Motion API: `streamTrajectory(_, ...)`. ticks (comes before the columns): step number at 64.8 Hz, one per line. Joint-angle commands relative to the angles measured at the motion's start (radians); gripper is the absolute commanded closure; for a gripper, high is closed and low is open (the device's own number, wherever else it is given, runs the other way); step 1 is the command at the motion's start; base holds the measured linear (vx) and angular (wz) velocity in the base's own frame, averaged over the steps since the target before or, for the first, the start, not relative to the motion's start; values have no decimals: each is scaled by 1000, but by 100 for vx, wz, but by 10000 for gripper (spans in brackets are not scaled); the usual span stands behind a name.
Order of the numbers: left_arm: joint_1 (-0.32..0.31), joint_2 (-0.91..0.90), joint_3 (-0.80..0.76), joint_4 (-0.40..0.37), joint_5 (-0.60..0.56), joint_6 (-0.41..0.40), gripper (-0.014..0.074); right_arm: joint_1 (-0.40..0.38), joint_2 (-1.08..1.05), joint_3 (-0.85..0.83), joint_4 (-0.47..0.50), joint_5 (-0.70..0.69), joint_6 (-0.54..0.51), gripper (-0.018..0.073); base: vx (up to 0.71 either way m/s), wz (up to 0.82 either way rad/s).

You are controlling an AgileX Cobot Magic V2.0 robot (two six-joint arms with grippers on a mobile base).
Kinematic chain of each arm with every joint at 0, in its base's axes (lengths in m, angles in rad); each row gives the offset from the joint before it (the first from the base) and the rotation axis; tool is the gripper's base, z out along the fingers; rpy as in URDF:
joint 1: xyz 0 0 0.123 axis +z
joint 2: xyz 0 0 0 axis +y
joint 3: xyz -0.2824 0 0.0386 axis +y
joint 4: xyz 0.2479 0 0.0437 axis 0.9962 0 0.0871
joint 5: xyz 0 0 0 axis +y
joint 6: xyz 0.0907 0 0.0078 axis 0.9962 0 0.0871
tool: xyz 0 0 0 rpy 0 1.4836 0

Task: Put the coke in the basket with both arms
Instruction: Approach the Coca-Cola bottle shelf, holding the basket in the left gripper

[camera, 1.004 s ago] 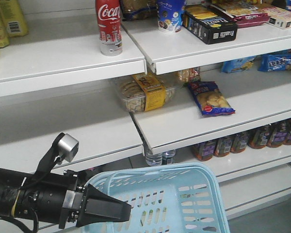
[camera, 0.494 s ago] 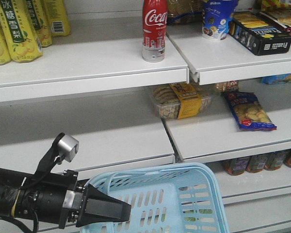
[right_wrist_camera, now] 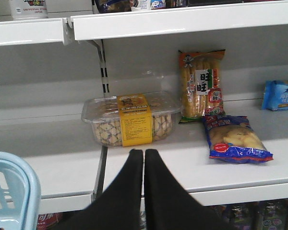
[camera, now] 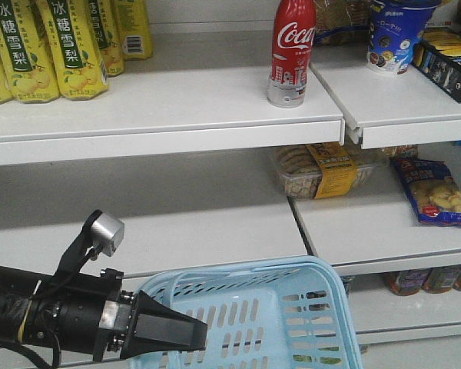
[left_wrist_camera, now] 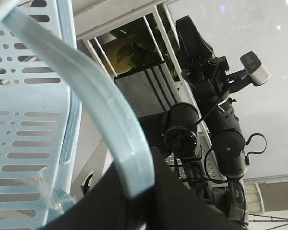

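Exterior front-facing view: left gripper (camera: 201,334) enters from the lower left, wedge pointing right, tips at the near left rim of the basket (camera: 323,270). A silver-grey block (camera: 107,233) sits on a bracket above and behind the fingers. The coke (camera: 292,51) stands upright on the upper shelf (camera: 177,100), high above and to the right of the left fingers, well apart from them and from the basket, and close to the right end of its shelf board. Yellow drink packs (camera: 61,46) stand far above the fingers at upper left; a blue cup (camera: 403,34) stands right of the coke on the next board. Left wrist view: a pale blue basket handle (left_wrist_camera: 105,110) runs down into the black fingers at the bottom edge, which are closed on it; the slotted basket wall fills the space left of them. The right arm (left_wrist_camera: 223,124) shows beyond, well apart from the handle. Right wrist view: right gripper (right_wrist_camera: 144,152) has both fingers pressed together, nothing between them. A clear biscuit box (right_wrist_camera: 132,120) with a yellow label lies just beyond the fingertips on the middle shelf (right_wrist_camera: 62,158). A blue snack bag (right_wrist_camera: 235,143) lies right of the fingers, an orange packet (right_wrist_camera: 201,86) further back on the right. The basket's corner shows at lower left of the fingers, not touching them.
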Motion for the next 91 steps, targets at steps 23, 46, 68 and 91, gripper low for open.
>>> streamTrajectory(23,-6,-32,-23,-78,-219,-1,603,1,-18,15,-11,-77,-2,564,2,7)
streamTrajectory(46,-6,-32,-23,-78,-219,-1,603,1,-18,15,-11,-77,-2,564,2,5)
streamTrajectory(68,-6,-32,-23,-78,-219,-1,603,1,-18,15,-11,-76,-2,564,3,3)
streamTrajectory(91,-6,-32,-23,-78,-219,-1,603,1,-18,15,-11,-76,-2,564,2,2)
